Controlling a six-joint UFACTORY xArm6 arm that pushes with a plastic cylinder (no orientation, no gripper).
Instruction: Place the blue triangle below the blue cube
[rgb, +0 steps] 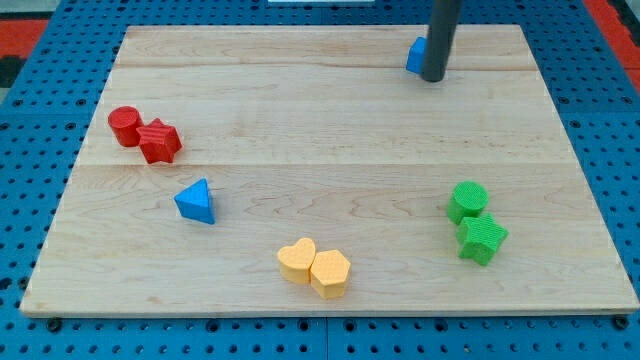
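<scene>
The blue triangle (196, 202) lies on the wooden board (330, 130) at the view's left, below the middle. The blue cube (415, 55) sits near the view's top, right of centre, partly hidden behind my rod. My tip (433, 77) rests on the board right beside the cube, at its right lower side, seemingly touching it. The tip is far from the blue triangle, which lies well to the left and lower down.
A red cylinder (125, 125) and a red star-like block (159, 141) touch at the left. A yellow heart (297, 260) and yellow hexagon (331, 272) sit at the bottom centre. A green cylinder (468, 200) and green star (482, 239) stand at the right.
</scene>
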